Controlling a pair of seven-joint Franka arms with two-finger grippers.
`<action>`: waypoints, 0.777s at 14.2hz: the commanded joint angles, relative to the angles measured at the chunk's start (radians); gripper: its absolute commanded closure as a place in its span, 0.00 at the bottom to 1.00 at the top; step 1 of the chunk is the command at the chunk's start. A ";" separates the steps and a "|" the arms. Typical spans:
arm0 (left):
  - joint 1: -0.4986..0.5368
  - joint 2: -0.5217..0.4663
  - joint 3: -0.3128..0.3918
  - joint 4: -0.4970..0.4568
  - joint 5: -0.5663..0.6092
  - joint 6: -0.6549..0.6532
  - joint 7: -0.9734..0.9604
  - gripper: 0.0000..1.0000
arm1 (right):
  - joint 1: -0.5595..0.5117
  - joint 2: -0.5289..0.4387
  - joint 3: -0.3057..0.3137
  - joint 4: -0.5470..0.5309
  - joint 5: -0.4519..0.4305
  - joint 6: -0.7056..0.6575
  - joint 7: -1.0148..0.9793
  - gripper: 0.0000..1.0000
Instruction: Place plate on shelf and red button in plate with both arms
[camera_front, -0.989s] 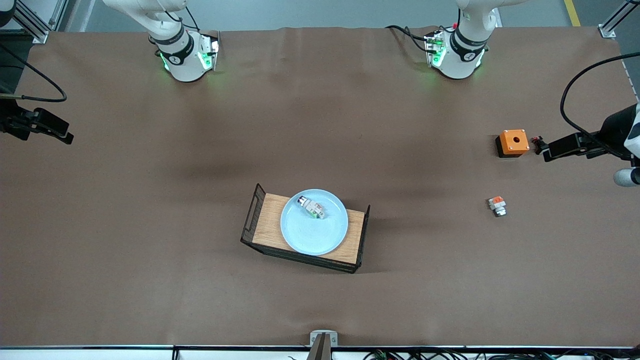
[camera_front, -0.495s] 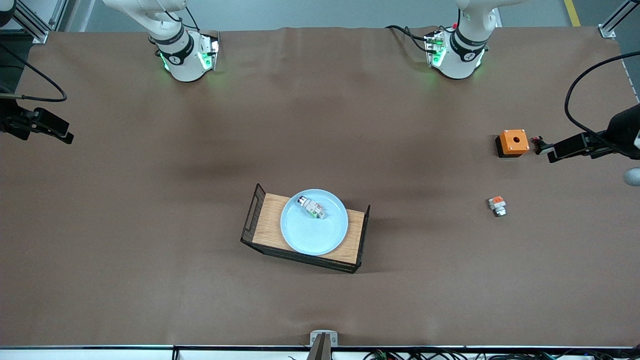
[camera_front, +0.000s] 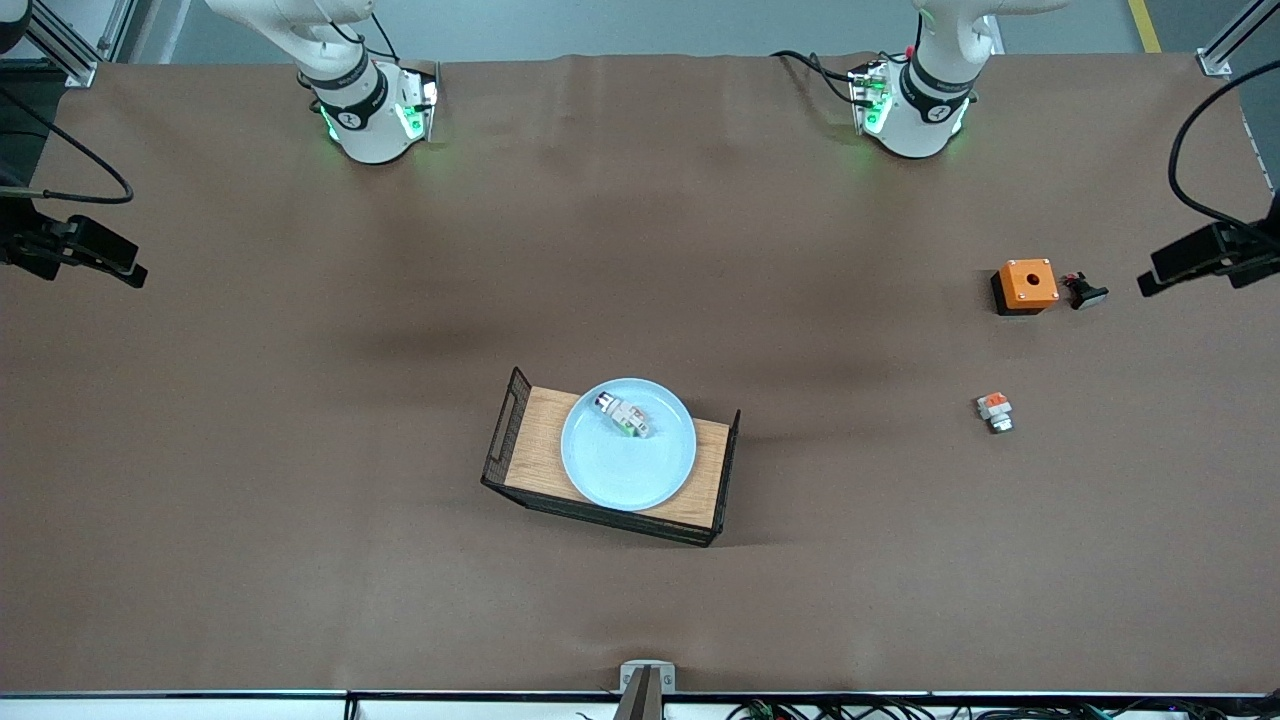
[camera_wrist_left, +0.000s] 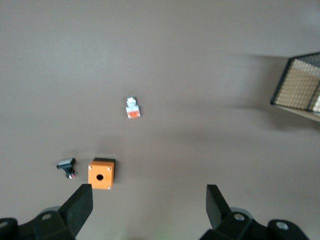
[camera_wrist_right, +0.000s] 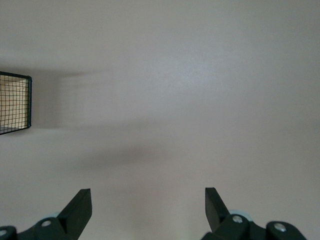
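Observation:
The pale blue plate (camera_front: 628, 458) lies on the wooden tray (camera_front: 534, 449) at mid-table. The red button (camera_front: 622, 413), whitish-grey with a green mark, lies on the plate toward the robots' bases. My left gripper (camera_front: 1150, 275) is open and empty, up at the left arm's end of the table; in the left wrist view (camera_wrist_left: 150, 210) its fingers stand wide apart over bare mat. My right gripper (camera_front: 135, 272) is open and empty at the right arm's end, waiting; the right wrist view (camera_wrist_right: 147, 210) shows bare mat between its fingers.
An orange box with a round hole (camera_front: 1026, 285) stands toward the left arm's end, with a small black part (camera_front: 1086, 292) beside it. A small white part with an orange block (camera_front: 994, 411) lies nearer the front camera. The left wrist view shows the box (camera_wrist_left: 101, 173) and both parts.
My left gripper has drawn back from the small black part beside the orange box toward the table's edge at the left arm's end. The right arm, plate and button have not moved.

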 joint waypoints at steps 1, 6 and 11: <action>-0.004 -0.014 0.020 0.020 -0.038 -0.079 0.011 0.00 | -0.004 -0.001 0.000 0.012 0.014 -0.013 -0.009 0.00; 0.088 -0.063 -0.043 0.010 -0.052 -0.113 0.057 0.00 | -0.004 -0.001 -0.002 0.011 0.014 -0.011 -0.009 0.00; 0.108 -0.172 -0.075 -0.156 -0.047 0.034 0.057 0.00 | -0.005 0.000 -0.002 0.011 0.014 -0.011 -0.009 0.00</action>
